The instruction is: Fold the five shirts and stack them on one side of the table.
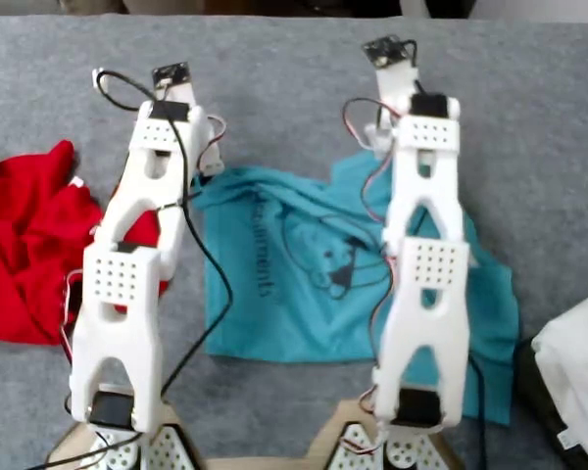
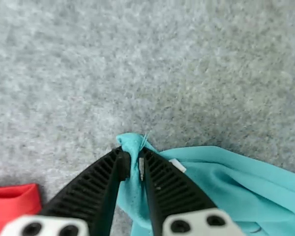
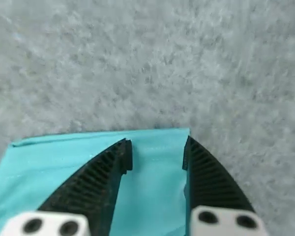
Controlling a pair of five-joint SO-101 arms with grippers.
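The teal shirt (image 1: 294,284) lies spread out and wrinkled in the middle of the grey table (image 1: 274,69), print side up, reaching under both arms. Its far edge runs between the two wrists, and its near edge stops short of the arm bases.

The left gripper (image 2: 132,157) is closed on the shirt's far left corner. In the left wrist view a small peak of teal cloth stands pinched between the black ribbed jaws, just above the felt. The rest of the shirt trails away behind them.

The right gripper (image 3: 156,150) sits at the shirt's far right corner with its jaws parted. The flat hemmed cloth lies between the fingertips (image 3: 119,156), and nothing is held. The corner's edge lies just past the tips, with bare felt beyond.

A red shirt (image 1: 24,235) is bunched in a heap at the table's left edge, partly under the left arm and just beside the teal shirt. A white cloth (image 1: 578,362), possibly another shirt, sits at the right edge towards the near corner.
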